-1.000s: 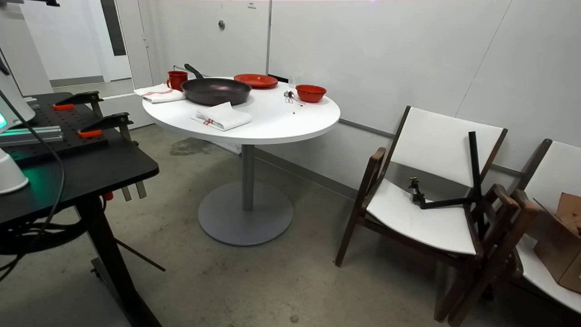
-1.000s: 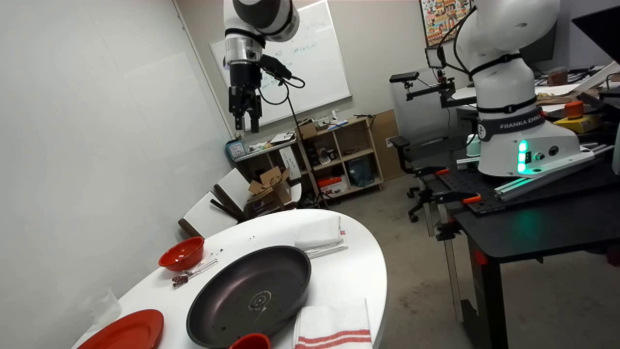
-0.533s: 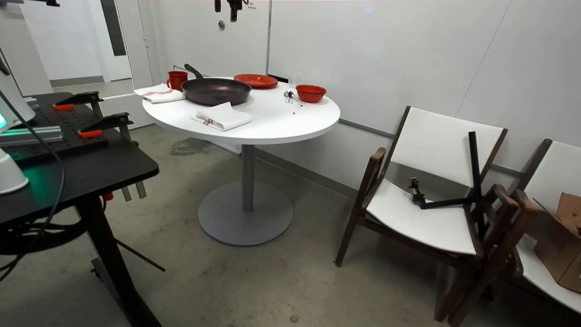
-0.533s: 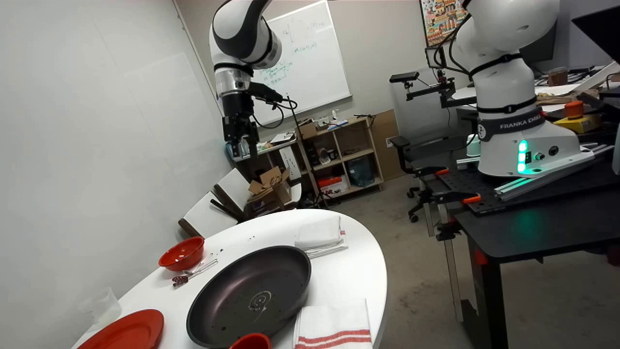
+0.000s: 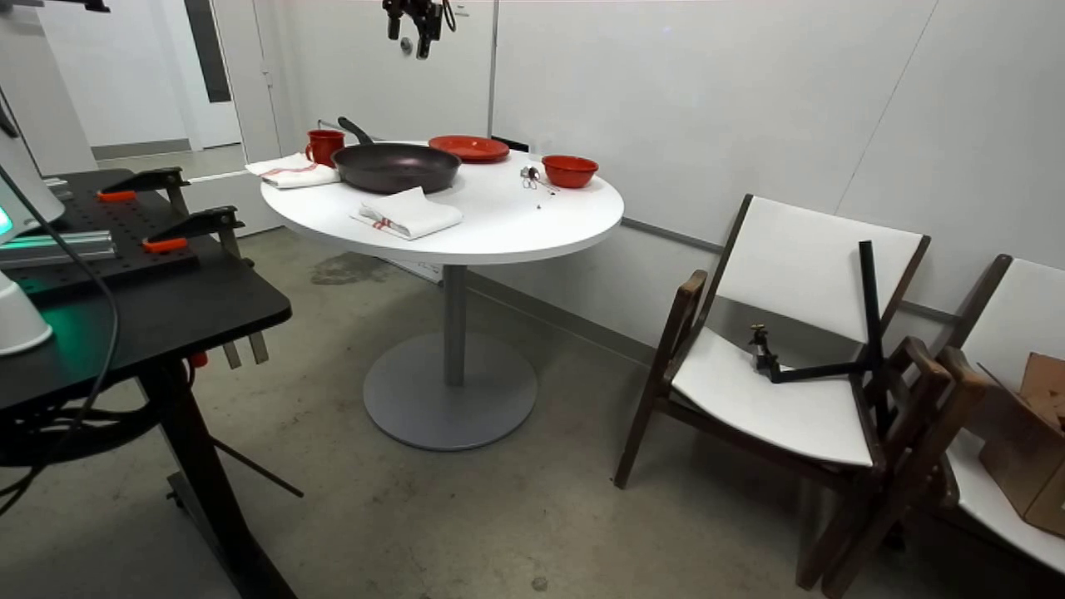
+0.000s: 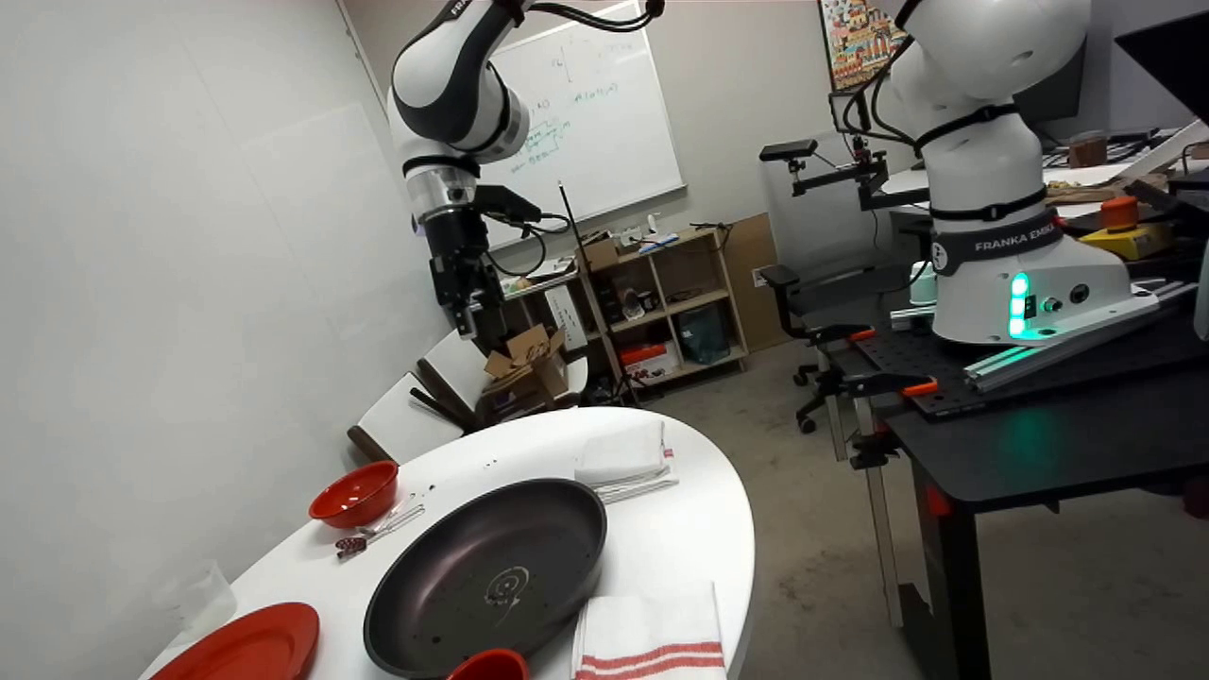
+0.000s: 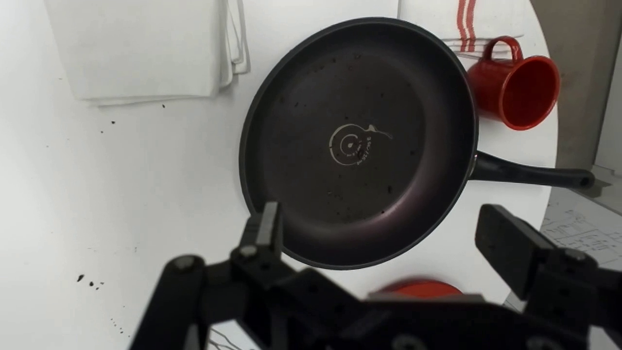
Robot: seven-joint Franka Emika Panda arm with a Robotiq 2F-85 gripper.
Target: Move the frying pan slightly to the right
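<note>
The frying pan (image 5: pixel 396 168) is round, black and shallow, and lies flat on the white table (image 5: pixel 516 237). It shows in both exterior views, also here (image 6: pixel 486 576), and in the wrist view (image 7: pixel 350 146). There its dark handle (image 7: pixel 529 171) points right and reaches past the table edge. My gripper (image 6: pixel 484 338) is open and empty, high above the table; it also shows at the top of an exterior view (image 5: pixel 408 47). In the wrist view its fingers (image 7: pixel 379 211) are wide apart, with one overlapping the pan's lower left rim in the picture. It does not touch the pan.
A red mug (image 7: pixel 515 92) stands close beside the pan near its handle. A folded white towel (image 7: pixel 141 48) and a red-striped towel (image 7: pixel 466 24) lie by the pan. A red plate (image 5: pixel 468 148), a red bowl (image 5: pixel 570 170) and small utensils (image 6: pixel 383 531) are also on the table.
The arm has come down toward the table. The gripper has entered the top of an exterior view and sunk lower there. The pan and other objects have not moved.
</note>
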